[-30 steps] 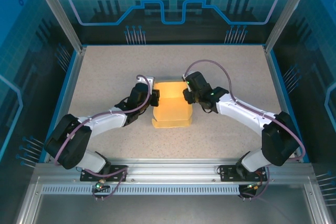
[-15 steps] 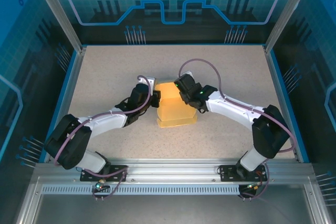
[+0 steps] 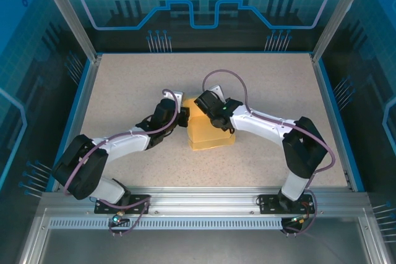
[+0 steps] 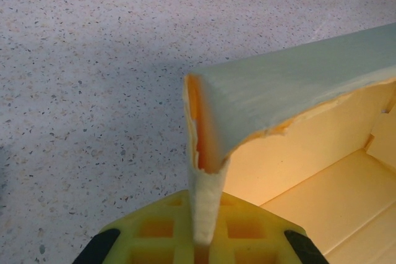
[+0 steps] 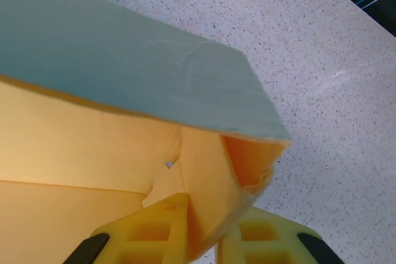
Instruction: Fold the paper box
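Box (image 3: 211, 135) mid-desk (image 3: 124, 85), walls up; my left jaws pinch its left wall, my right jaws clamp a far corner; best, I judge, to fold each wall inward slowly, sparing the frayed edge.

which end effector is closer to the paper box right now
Neither, it's a tie: both grip the paper box. The left end effector is shut on its left wall; the right end effector reaches across it and is shut on a wall near its far edge.
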Available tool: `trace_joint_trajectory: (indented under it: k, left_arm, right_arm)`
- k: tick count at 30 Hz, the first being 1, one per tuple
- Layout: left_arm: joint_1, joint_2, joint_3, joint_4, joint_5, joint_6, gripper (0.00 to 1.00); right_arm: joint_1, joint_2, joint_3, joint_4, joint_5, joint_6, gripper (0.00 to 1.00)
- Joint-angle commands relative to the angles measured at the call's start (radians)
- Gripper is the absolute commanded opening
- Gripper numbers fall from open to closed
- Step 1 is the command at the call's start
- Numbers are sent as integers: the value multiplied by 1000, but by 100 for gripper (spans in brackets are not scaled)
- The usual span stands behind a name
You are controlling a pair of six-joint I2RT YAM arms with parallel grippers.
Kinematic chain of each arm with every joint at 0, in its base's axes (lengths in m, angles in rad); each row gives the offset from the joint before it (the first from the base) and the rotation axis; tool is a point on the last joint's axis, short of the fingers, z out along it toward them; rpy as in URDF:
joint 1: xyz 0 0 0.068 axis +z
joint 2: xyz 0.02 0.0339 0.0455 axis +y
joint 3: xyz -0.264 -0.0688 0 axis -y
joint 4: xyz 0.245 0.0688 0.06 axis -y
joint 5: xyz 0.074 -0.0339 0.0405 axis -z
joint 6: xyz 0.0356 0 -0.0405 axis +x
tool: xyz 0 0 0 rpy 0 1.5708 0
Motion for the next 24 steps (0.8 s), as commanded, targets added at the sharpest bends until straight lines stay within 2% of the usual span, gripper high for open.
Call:
trace_joint_trajectory:
  k: [1,9,12,19,24]
  left_arm:
    - [5,-25,-7,-19,-23,3,0]
    - [5,-22,-7,-16,-25,3,0]
    - [6,-18,-5,-14,-20,2,0]
    - [6,-14,0,-17,-16,3,0]
    - [6,-14,-1,-25,-22,8,0]
  right_arm:
    - [-7,1,16,-73,62,-39,17]
    - [-34,-111,-21,4,-197,-33,29]
    - [-40,-132,-27,6,-244,-21,37]
    - [-50,-179,-48,19,-335,0,62]
    - [-90,-273,-92,103,-560,2,67]
